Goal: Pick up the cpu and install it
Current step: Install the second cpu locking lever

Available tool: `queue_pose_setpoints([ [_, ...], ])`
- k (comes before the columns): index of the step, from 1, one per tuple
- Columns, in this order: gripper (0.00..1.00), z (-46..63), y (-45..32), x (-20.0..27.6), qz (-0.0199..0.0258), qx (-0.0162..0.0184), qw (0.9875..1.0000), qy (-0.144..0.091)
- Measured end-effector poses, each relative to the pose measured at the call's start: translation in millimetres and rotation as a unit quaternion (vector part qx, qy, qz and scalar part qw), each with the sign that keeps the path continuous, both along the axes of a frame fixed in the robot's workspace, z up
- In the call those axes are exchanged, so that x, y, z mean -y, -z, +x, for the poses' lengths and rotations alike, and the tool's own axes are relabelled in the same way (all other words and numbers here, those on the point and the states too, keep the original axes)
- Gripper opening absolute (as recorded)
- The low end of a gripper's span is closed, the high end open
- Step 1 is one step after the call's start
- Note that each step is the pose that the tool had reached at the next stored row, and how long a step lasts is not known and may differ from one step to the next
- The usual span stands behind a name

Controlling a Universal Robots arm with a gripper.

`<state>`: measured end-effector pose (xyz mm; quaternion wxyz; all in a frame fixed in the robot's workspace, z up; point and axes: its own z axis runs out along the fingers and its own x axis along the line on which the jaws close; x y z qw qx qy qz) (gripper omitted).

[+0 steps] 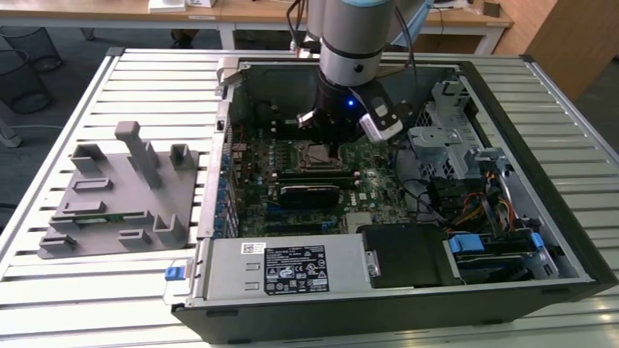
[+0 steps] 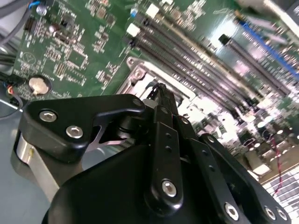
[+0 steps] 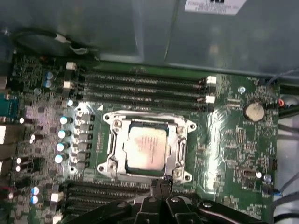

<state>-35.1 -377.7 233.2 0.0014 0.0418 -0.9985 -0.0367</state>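
The black jointed claw (image 3: 161, 185) has its fingers pressed together with nothing between them, tips poised at the rim of the silver metal socket frame (image 3: 145, 148) on the green motherboard (image 3: 233, 140); the small square cpu with its silver-grey metal top (image 3: 146, 148) lies flat inside that frame, just beyond the fingertips and apart from them, so it appears seated already. Farther off, in the exterior view, the open black computer case (image 1: 570, 268) rests on the slatted white surface (image 1: 58, 290); a grey moulded parts holder (image 1: 116, 192) sits well apart toward the exterior view's left.
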Motion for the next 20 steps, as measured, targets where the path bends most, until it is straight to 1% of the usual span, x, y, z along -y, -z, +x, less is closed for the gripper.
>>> queue_pose_setpoints([
  [2,0.11,0.0,-1.8,1.6,-0.0001,-0.0001,1.0,0.0],
  [4,0.11,-0.1,-5.5,2.0,-0.0001,-0.0002,1.0,0.0],
  [5,0.11,-0.1,-7.1,2.1,-0.0001,-0.0004,1.0,0.0],
  [7,0.11,0.0,-8.0,2.2,0.0,-0.0016,1.0,0.0],
  [11,0.11,0.1,-8.0,2.2,0.0,-0.0089,1.0,0.0],
  [12,0.11,0.1,-8.1,2.2,-0.0001,-0.0099,1.0,0.0],
  [20,0.11,-1.4,-7.9,2.2,0.0,-0.0103,0.9999,0.0],
])
